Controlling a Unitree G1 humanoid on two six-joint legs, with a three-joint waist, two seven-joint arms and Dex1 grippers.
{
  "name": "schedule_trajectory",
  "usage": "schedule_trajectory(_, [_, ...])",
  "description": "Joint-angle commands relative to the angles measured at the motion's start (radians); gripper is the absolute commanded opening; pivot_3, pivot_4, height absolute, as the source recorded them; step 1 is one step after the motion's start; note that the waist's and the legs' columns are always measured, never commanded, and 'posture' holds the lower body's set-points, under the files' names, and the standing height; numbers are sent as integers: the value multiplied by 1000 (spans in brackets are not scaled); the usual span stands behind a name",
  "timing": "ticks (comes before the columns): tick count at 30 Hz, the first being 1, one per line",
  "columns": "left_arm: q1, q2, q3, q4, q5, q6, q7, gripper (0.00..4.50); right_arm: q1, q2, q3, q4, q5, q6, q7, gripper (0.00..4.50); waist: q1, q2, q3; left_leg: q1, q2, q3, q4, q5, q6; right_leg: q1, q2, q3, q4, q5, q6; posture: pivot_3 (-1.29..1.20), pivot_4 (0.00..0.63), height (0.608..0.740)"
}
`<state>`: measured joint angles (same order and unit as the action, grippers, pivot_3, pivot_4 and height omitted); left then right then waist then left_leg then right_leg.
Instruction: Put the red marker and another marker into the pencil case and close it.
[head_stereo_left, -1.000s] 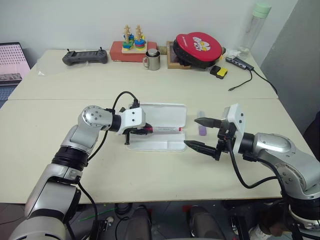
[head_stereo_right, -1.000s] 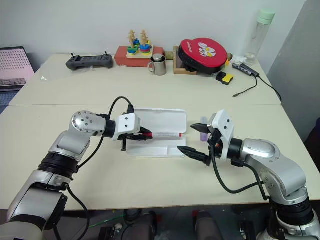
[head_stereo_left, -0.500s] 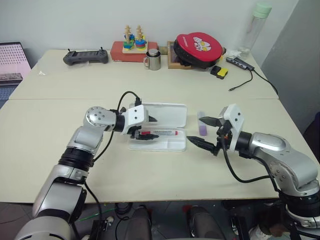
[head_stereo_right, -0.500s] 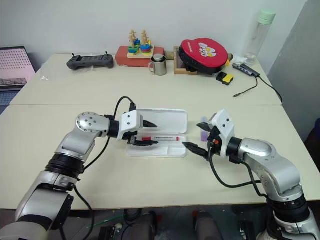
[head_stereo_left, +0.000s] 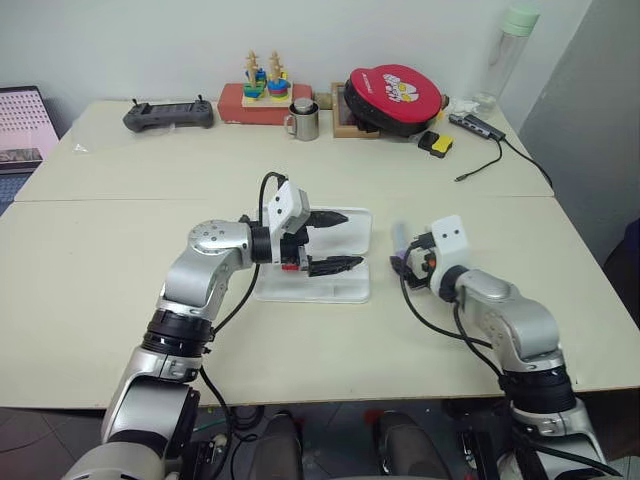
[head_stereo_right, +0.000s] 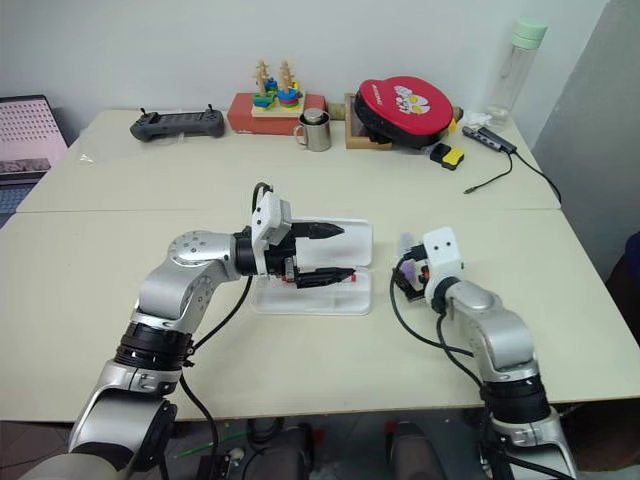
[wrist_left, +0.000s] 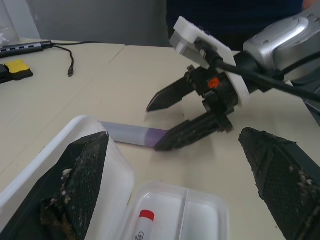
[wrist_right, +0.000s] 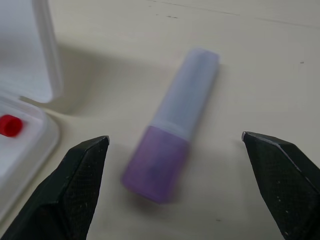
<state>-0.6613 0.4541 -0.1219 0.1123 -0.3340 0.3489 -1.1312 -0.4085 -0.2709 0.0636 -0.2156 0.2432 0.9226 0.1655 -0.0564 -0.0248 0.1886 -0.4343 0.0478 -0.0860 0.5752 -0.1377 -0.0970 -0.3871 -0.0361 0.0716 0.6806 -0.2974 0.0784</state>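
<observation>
Markers first: my lavender marker (wrist_right: 171, 145) lies flat on the table (head_stereo_left: 100, 270), just at 3 o'clock of the white pencil case (head_stereo_left: 330, 290), which lies open. My right claw (wrist_left: 162, 125) is wide, one finger each side of it, nothing held. My left claw (head_stereo_left: 335, 240) is wide too, over the case. My left wrist view shows the red marker (wrist_left: 141, 227) inside the case.

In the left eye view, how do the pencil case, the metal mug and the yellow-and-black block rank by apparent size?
1. pencil case, clearly largest.
2. metal mug.
3. yellow-and-black block, smallest.
The mug and block stand farther from the camera, so they look smaller than they really are.
</observation>
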Motion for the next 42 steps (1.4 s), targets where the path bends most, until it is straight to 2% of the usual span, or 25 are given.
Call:
schedule_trajectory(1, [-3, 5, 10, -48, -2, -4, 24, 4480, -33, 22, -19, 4, -30, -6, -37, 4500, 0, 0, 0, 0, 0, 0, 0, 0, 0, 0, 0, 0, 0, 0, 0, 0, 150, 740])
schedule_trajectory(7, [3, 5, 9, -57, -5, -4, 38, 4480, -51, 22, -12, 60, -77, 7, -58, 4500, 0, 0, 0, 0, 0, 0, 0, 0, 0, 0, 0, 0, 0, 0, 0, 0, 150, 740])
schedule_trajectory(10, [4, 4, 9, -53, 2, -13, 46, 4500, -49, 29, -20, 84, -87, 7, -60, 3979, 0, 0, 0, 0, 0, 0, 0, 0, 0, 0, 0, 0, 0, 0, 0, 0, 150, 740])
schedule_trajectory(21, [-7, -5, 11, -41, -7, -6, 62, 4500, -45, 29, -29, 65, -95, 5, -64, 1158, 1, 0, 0, 0, 0, 0, 0, 0, 0, 0, 0, 0, 0, 0, 0, 0, 150, 740])
schedule_trajectory(28, [-22, 5, 54, -42, -36, 3, 74, 4500, -70, 53, -82, 51, -81, -57, -72, 1125, 1, 0, 0, 0, 0, 0, 0, 0, 0, 0, 0, 0, 0, 0, 0, 0, 150, 740])
schedule_trajectory(31, [18, 76, 141, -84, -100, 66, 62, 4500, -135, -2, -55, -8, -76, -261, 50, 1125, -4, 1, 1, 0, 0, 0, 0, 0, 0, -1, 0, 0, 0, 0, 0, 0, 150, 740])
schedule_trajectory(34, [98, 147, 187, -140, -130, 106, 52, 4500, -150, -44, -14, -89, -24, -325, 196, 1125, -26, 2, 1, 0, 0, 1, -2, 0, 0, -1, 0, 1, 0, 0, 0, 0, 150, 740])
schedule_trajectory(39, [247, 259, 248, -172, -121, 91, 33, 4500, -183, -43, 37, -158, 108, -242, 345, 1125, -27, 2, 1, 1, 1, 0, -4, 0, 0, 0, 0, -1, 0, -1, -4, 0, 150, 740])
schedule_trajectory(42, [340, 336, 277, -165, -82, 70, 31, 4500, -225, -101, 198, -150, 72, -197, 455, 1125, -25, 2, 1, 0, 1, 0, -3, 0, 0, -1, 0, -1, 0, 1, -6, 0, 150, 740])
